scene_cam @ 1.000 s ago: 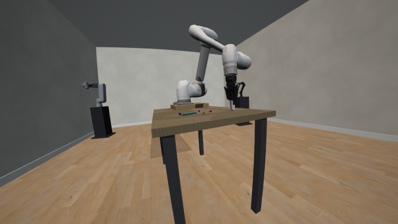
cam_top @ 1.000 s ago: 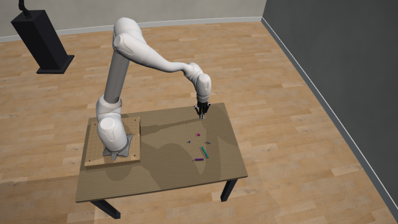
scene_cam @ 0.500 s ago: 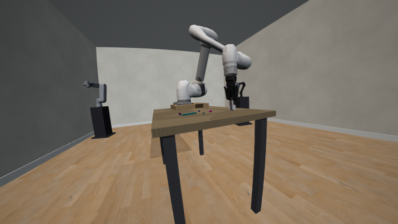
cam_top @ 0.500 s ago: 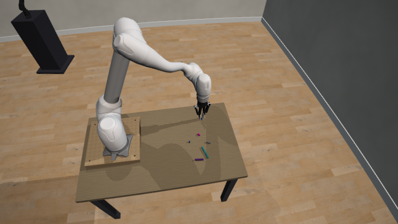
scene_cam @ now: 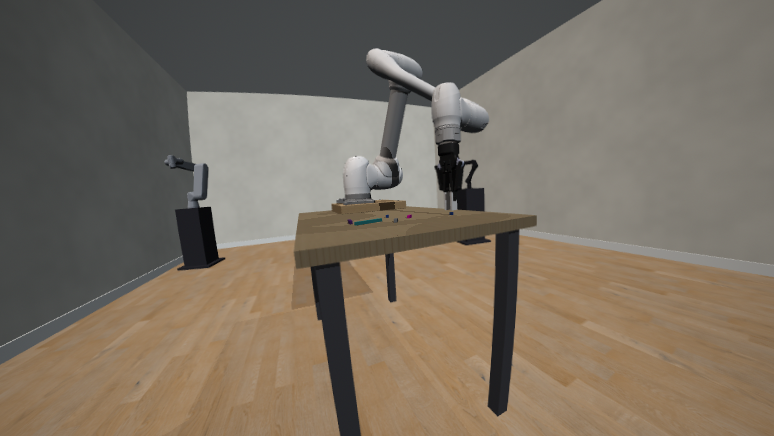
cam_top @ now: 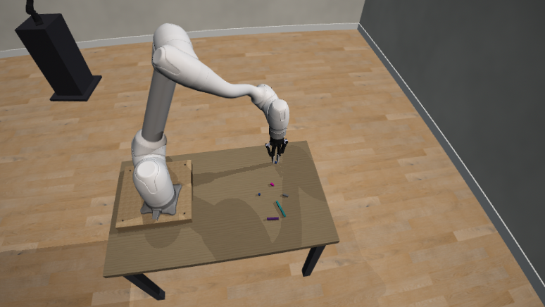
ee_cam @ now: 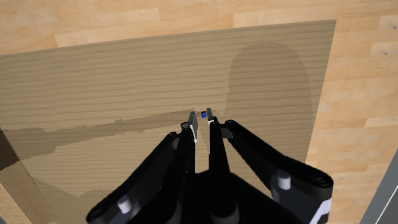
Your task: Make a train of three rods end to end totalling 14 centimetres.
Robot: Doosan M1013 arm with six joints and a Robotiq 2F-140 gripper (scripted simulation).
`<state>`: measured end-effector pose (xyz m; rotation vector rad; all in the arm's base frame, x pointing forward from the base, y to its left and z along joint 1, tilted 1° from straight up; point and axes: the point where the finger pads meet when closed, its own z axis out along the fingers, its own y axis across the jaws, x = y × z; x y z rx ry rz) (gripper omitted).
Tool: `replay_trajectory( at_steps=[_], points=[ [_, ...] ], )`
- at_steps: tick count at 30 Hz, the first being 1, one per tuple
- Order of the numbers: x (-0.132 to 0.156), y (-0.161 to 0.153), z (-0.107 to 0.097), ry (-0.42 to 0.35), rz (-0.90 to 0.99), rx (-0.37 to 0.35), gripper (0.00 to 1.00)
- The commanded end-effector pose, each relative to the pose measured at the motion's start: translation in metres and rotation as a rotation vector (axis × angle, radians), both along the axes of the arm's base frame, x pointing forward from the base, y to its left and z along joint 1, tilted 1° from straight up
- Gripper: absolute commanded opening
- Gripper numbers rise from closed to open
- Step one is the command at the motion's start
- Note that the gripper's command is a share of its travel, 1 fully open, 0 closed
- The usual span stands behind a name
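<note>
Blue rod (cam_top: 275,163) (scene_cam: 451,213) (ee_cam: 203,115) between fingertips (magenta unseen from wrist).

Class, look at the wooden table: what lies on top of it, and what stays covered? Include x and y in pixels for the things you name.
On the table (cam_top: 236,249) (scene_cam: 433,230) (ee_cam: 125,75) lie two blue rods and a magenta, a grey, a turquoise and a purple one, plus the arm's mounting board. The surface beneath that board is hidden.

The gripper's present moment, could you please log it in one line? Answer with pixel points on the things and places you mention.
gripper (cam_top: 275,161) (scene_cam: 448,209) (ee_cam: 202,116): open slightly | blue rod (cam_top: 275,163) (scene_cam: 451,213) (ee_cam: 203,114): on table | train: unbuilt
</note>
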<state>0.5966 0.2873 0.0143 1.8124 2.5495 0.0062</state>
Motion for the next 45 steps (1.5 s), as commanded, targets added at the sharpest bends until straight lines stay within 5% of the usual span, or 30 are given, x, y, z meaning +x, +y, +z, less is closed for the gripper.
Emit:
replay_trajectory(
  at_steps=[1,13,21,22,45],
  points=[
    [0.000,0.003,0.021,-0.002,-0.003,0.004,0.15],
    [0.000,0.003,0.068,-0.002,-0.003,0.004,0.15],
    [-0.001,0.003,0.074,-0.002,-0.003,0.004,0.15],
    [-0.001,0.003,0.074,-0.002,-0.003,0.004,1.00],
    [-0.001,0.003,0.074,-0.002,-0.003,0.004,1.00]
  ],
)
